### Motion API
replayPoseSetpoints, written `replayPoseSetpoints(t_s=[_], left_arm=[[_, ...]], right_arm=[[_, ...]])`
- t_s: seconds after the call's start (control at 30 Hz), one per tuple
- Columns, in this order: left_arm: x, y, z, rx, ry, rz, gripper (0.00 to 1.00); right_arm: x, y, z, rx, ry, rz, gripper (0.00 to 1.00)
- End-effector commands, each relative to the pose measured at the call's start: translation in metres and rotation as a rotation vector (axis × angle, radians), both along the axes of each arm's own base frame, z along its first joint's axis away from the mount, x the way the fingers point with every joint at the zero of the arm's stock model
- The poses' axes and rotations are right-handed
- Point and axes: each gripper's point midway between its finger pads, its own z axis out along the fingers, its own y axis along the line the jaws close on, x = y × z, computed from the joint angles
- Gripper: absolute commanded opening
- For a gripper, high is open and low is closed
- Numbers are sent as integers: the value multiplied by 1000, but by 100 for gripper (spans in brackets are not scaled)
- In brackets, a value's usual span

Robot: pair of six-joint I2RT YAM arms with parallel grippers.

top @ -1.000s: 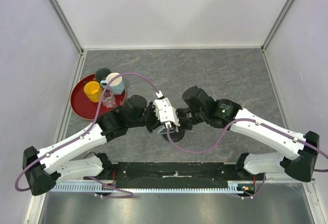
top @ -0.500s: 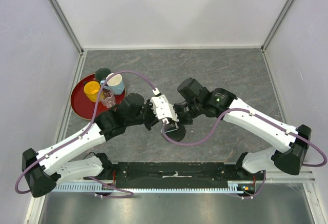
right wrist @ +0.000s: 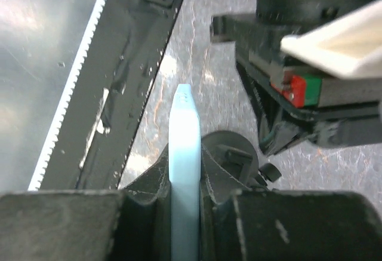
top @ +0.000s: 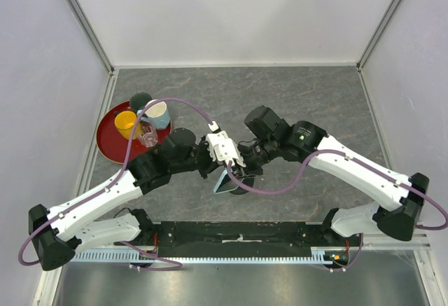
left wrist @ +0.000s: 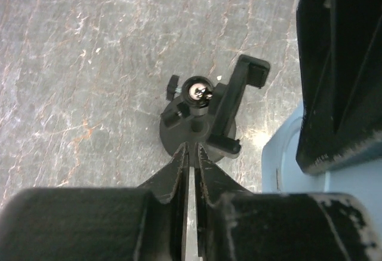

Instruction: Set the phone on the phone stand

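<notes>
The phone [top: 223,182] in its light blue case is held edge-on between the pads of my right gripper [right wrist: 185,171], tilted just left of the phone stand; its blue edge [left wrist: 285,160] shows at the right of the left wrist view. The phone stand [left wrist: 200,120] is black, with a round disc base, a stem and a clamp cradle [left wrist: 240,91], and it stands on the grey table under both grippers [top: 243,179]. My left gripper [left wrist: 191,149] is shut with only a thin slit, and its tips hang well above the disc base. The stand's cradle is empty.
A red tray [top: 106,145] at the left holds a yellow cup [top: 126,122], a dark green cup [top: 140,101], a light blue cup [top: 158,114] and a clear glass [top: 148,137]. A black rail [top: 238,234] runs along the near edge. White walls enclose the table.
My right gripper has raised and turned the phone a little, so its blue case now shows at the stand's lower left. My left gripper has stayed high above the stand's base.
</notes>
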Motion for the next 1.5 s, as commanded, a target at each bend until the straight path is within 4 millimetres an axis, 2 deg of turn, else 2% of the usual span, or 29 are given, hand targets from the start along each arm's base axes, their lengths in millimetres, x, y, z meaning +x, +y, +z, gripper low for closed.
replayPoseSetpoints(t_s=[0.0, 0.03, 0.1, 0.13, 0.2, 0.23, 0.27, 0.3, 0.33, 0.37, 0.43, 0.47, 0.57, 0.63, 0.77, 0.97, 1.07, 1.1, 1.17, 1.2, 1.37, 1.4, 1.47], left_arm=[[-12, -20, 21, -79, -2, -72, 19], [-12, -22, 22, -90, 12, -60, 29], [-10, -23, 26, -108, 72, -10, 38], [-9, -22, 26, -107, 86, 14, 51], [-8, -21, 29, -133, 148, 76, 57], [-7, -20, 28, -141, 164, 99, 59], [-8, -19, 24, -157, 204, 134, 60], [-8, -19, 25, -176, 213, 155, 60], [-5, -15, 17, -170, 229, 193, 61], [-4, -14, 15, -181, 254, 227, 61], [1, -9, 5, -173, 286, 306, 60], [3, -8, 3, -172, 298, 330, 61], [2, -10, 0, -183, 339, 365, 58], [5, -10, -5, -180, 342, 414, 57], [-7, -23, -12, -164, 363, 397, 59], [-14, -29, -22, -129, 338, 417, 65], [-11, -26, -25, -103, 308, 445, 56], [-5, -21, -26, -84, 275, 475, 48], [2, -15, -27, -54, 233, 502, 42], [10, -10, -27, -27, 184, 524, 32], [22, -7, -16, 18, 65, 493, 6], [24, -7, -14, 40, 19, 461, 2], [28, -9, -9, 51, -35, 421, 2]], right_arm=[[-21, 14, 76, 295, 48, -71, 0], [-20, 9, 76, 289, 68, -126, 0], [-21, -8, 90, 306, 103, -248, 0], [-15, -17, 82, 271, 144, -371, 0], [-18, -37, 90, 304, 154, -464, 0], [-16, -45, 83, 289, 189, -547, 0], [-20, -57, 91, 328, 183, -575, 0], [-19, -62, 91, 338, 191, -609, 0], [-10, -70, 85, 337, 211, -720, 0], [-10, -80, 90, 368, 208, -760, 0], [-4, -90, 84, 362, 198, -834, 0], [-4, -95, 86, 381, 205, -859, 0], [2, -105, 78, 367, 191, -928, 0], [4, -107, 71, 351, 187, -948, 0], [4, -103, 63, 331, 193, -933, 0], [4, -97, 62, 333, 191, -911, 0], [3, -97, 60, 334, 192, -904, 0], [4, -97, 61, 343, 190, -904, 0], [4, -97, 63, 360, 189, -902, 0], [5, -97, 63, 366, 187, -907, 0], [13, -102, 65, 386, 168, -966, 0], [18, -104, 63, 380, 156, -992, 0], [25, -105, 58, 366, 144, -1028, 0]])
